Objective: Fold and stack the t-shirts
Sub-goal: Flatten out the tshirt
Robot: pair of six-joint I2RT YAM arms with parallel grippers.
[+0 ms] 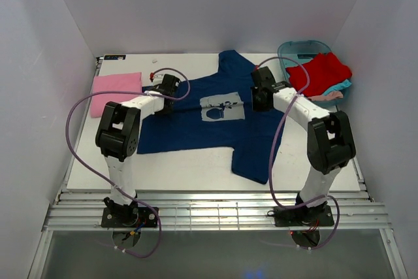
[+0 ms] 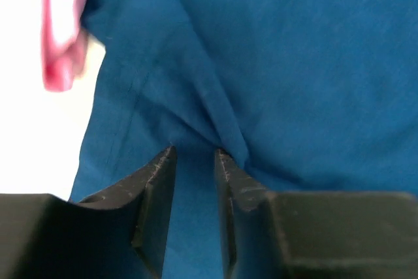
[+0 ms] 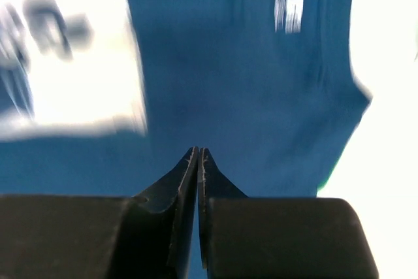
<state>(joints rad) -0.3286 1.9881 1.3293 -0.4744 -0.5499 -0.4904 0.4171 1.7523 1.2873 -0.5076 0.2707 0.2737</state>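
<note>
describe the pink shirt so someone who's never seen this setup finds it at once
On the white table, look to the far left corner. The pink t-shirt lies there as a flat rectangle, beside the spread-out navy t-shirt. Unlike its neighbours it is plain pink and neatly folded; the red t-shirt sits crumpled in the tub at far right.

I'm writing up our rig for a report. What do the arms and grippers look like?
Both the left arm and right arm have white links with black joint housings on black bases. A purple cable loops along each. The left gripper and right gripper have black, wedge-shaped fingers tapering to thin tips.
</note>
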